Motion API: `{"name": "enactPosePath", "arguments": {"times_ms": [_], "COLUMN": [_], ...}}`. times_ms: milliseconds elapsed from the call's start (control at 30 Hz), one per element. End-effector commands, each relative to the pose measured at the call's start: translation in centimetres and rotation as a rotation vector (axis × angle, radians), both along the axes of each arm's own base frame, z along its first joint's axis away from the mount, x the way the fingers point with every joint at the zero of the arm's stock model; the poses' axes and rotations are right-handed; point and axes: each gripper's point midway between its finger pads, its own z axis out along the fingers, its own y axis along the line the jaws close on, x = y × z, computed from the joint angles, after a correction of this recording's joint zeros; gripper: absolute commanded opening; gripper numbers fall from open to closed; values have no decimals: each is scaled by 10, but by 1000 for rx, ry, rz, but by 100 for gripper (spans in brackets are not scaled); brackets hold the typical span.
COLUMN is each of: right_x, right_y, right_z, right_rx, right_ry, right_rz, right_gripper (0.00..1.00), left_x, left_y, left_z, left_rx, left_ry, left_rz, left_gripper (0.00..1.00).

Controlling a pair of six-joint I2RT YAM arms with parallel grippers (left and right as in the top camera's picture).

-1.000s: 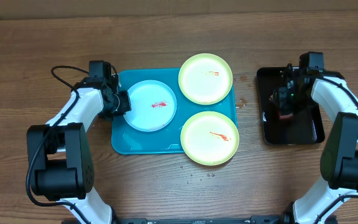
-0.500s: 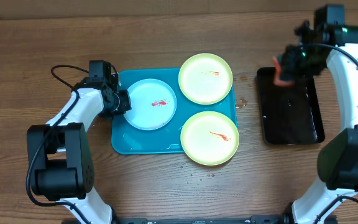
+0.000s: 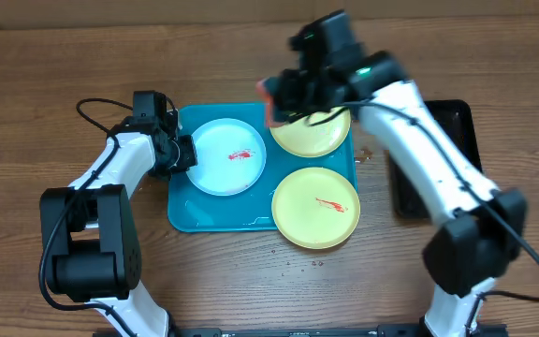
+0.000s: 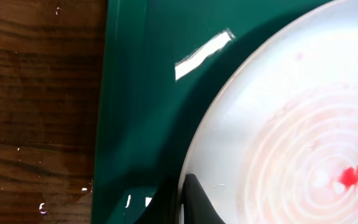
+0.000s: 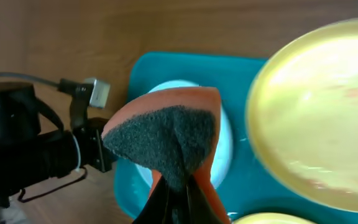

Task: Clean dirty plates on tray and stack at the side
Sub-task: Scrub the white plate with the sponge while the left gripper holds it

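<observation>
So the three plates were all on the tray (image 3: 195, 217), each with a red smear on it. The light blue plate (image 3: 225, 157) lay flat in the tray's left half. The upper yellow-green plate (image 3: 318, 139) sat at the tray's far right corner, hanging a bit over the rim. The lower yellow-green plate (image 3: 314, 208) sat at the near right corner, sticking out past the tray's front edge. The two yellow-green ones looked like they were touching or just about. The left gripper (image 3: 183, 154) was at the tray's left side, jaws pinching the blue plate's rim. In the left wrist view you could see one dark fingertip (image 4: 197, 200) lying right on that rim. The right gripper (image 3: 293, 94) hung over the tray's far edge, roughly between the blue plate and the upper yellow-green one. Its jaws were clamped on a sponge (image 5: 166, 140), orange with a dark scrubby face. From the pics I couldn't tell whether the sponge touched anything. Off the tray's right side was a black tray (image 3: 466, 122), half hidden behind the right arm. All of it sat on a wooden worktop (image 3: 64, 56).
</observation>
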Motion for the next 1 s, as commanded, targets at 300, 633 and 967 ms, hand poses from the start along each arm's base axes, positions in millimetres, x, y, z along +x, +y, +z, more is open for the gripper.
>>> {"name": "enactPosePath", "arguments": {"times_ms": [300, 633, 967], "right_x": [-2, -5, -23], "right_y": [56, 66, 88], "right_z": [-115, -172, -201], "right_rx": [-209, -259, -186], "right_ry": [98, 147, 237], "right_rz": [-184, -163, -25], "right_gripper": [4, 4, 4], "left_x": [-9, -9, -9], "left_y": [1, 1, 1], "left_z": [-13, -13, -13], "left_rx": [-6, -6, -7], "left_ry": [42, 42, 42], "left_rz": [25, 25, 25], "left_gripper": [4, 4, 4]}}
